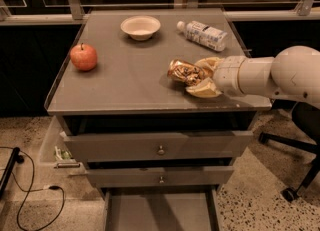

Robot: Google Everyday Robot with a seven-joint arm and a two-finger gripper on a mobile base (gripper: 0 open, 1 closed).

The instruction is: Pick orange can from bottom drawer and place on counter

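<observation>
The orange can (183, 72) lies on its side on the counter (125, 85), right of the middle. My gripper (201, 77) reaches in from the right, low over the counter, and its pale fingers (204, 90) are open around the can's right end. The bottom drawer (159, 210) is pulled out at the foot of the cabinet, and the part of its grey tray that shows holds nothing.
A red apple (83, 57) sits at the counter's left. A white bowl (140, 27) and a white-labelled plastic bottle (202, 34) lie at the back. Two knobbed upper drawers (160, 147) are slightly open. An office chair base (295, 140) stands right, cables (30, 195) lie left.
</observation>
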